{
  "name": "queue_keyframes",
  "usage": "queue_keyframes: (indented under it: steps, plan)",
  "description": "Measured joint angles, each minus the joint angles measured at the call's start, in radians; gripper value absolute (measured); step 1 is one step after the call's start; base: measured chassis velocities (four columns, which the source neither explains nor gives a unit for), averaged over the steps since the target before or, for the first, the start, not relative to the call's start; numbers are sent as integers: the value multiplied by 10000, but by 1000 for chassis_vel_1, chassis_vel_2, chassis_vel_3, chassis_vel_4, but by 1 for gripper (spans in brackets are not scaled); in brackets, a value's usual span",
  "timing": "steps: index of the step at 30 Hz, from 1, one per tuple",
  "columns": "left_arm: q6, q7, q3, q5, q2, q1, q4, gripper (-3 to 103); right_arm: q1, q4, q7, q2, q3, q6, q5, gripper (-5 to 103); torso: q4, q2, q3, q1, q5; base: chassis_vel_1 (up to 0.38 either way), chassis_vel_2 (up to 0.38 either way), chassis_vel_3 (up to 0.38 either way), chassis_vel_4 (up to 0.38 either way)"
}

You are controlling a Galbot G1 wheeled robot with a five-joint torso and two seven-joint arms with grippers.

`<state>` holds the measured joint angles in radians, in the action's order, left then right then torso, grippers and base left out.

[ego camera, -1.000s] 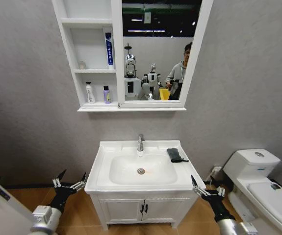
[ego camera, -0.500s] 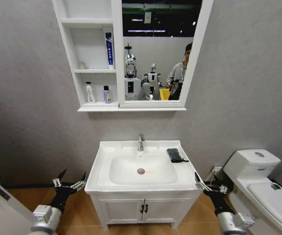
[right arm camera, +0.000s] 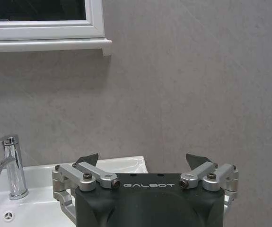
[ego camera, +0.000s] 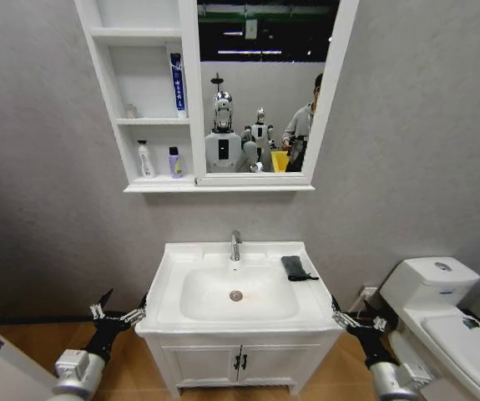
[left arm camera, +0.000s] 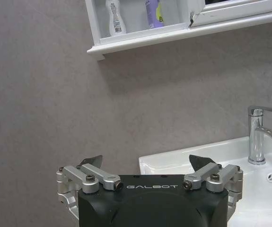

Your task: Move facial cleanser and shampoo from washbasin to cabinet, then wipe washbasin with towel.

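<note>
The white washbasin [ego camera: 169, 288] with its chrome tap [ego camera: 235, 245] stands in the middle of the head view. The dark towel [ego camera: 296, 267] lies folded on its back right corner. Above hangs the cabinet [ego camera: 188, 100]. A white bottle [ego camera: 144, 159] and a small purple bottle [ego camera: 174, 162] stand in its lowest niche; which is the facial cleanser and which the shampoo I cannot tell. My left gripper [ego camera: 125, 302] is open, low beside the basin's left front corner. My right gripper [ego camera: 358, 316] is open beside the right front corner. Both hold nothing.
A blue tube [ego camera: 176, 81] stands in the cabinet's middle niche. A white toilet [ego camera: 440, 322] sits close to my right arm. The two-door floor vanity [ego camera: 240, 363] carries the basin. A grey wall is behind, wooden floor below. The mirror reflects robots and a person.
The whole head view has shifted slightly, so the camera moved. My right gripper has edged a little outward and down beside the basin's corner. The left arm has stayed where it was.
</note>
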<state>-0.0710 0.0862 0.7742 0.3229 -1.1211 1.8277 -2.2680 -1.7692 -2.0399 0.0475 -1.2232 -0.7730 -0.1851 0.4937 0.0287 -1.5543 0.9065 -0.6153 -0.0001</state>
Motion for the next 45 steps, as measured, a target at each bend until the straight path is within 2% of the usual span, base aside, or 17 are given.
queue_keyframes:
  steps: [4,11,18,20,24,25,27,28,30,31,33,34,36,37,39,43,45]
  plan:
    - [0,1,-2,1,0,0,0,100,228,317,-155,57,42,-348,-48,100,0,0,-1,1,1,0,0,0,0]
    - [-1,1,-3,1,0,1,1,100,223,362,-203,14,102,-444,-51,100,0,-1,0,1,1,-41,13,25,-16]
    - [-2,0,-3,2,1,2,0,100,174,368,521,-226,197,-581,-580,100,0,-1,0,1,3,-125,130,127,-130]
    - [-2,0,-4,2,2,0,0,100,239,264,924,-61,193,-173,-527,100,5,0,0,-4,0,-185,169,170,-201]
    - [-2,0,-4,2,4,-3,0,100,524,168,1144,391,182,426,-302,100,3,5,4,-17,1,-162,128,132,-146]
    - [-3,0,-3,2,3,-2,0,100,854,154,1232,898,173,901,-41,100,-1,6,5,-17,8,-65,81,17,-12]
    - [-3,0,-4,2,4,-2,0,100,1635,280,1241,1819,184,1776,694,100,0,3,1,-6,-6,-22,41,-17,-11]
    - [-3,0,-4,2,4,-2,0,100,1635,280,1241,1819,184,1776,694,100,0,3,1,-6,-6,0,0,0,0]
    - [-3,0,-4,3,3,0,-1,100,2393,555,1181,2422,336,2725,1747,100,-1,0,0,1,6,34,-11,-5,17]
    - [-3,0,-4,3,3,0,-1,100,2393,555,1181,2422,336,2725,1747,100,-1,0,0,1,6,68,-21,-10,35]
    - [-3,0,-4,2,2,2,-1,100,3129,981,1145,2868,613,3728,2754,100,-2,-2,-2,6,1,51,-35,-41,42]
    - [-3,0,-4,2,2,2,-1,100,3129,981,1145,2868,613,3728,2754,100,-2,-2,-2,6,1,51,-34,-35,50]
    - [-3,0,-4,3,2,2,-1,100,3707,1422,1243,3166,930,4484,3525,100,0,-2,-1,6,4,0,0,0,0]
    - [-3,0,-4,3,2,2,-1,100,3707,1422,1243,3166,930,4484,3525,100,0,-2,-1,6,4,0,0,0,0]
    - [-3,0,-5,3,2,0,-1,100,4300,2007,1299,3431,1242,5162,4085,100,0,-1,0,1,0,0,0,0,0]
    - [-3,0,-5,3,2,0,0,100,4955,2696,1272,3599,1801,5403,4215,100,1,0,1,-3,2,0,0,0,0]
    - [-2,0,-5,3,2,0,-1,100,5701,3433,1114,3633,2481,5391,4063,100,0,0,1,-3,3,0,0,0,0]
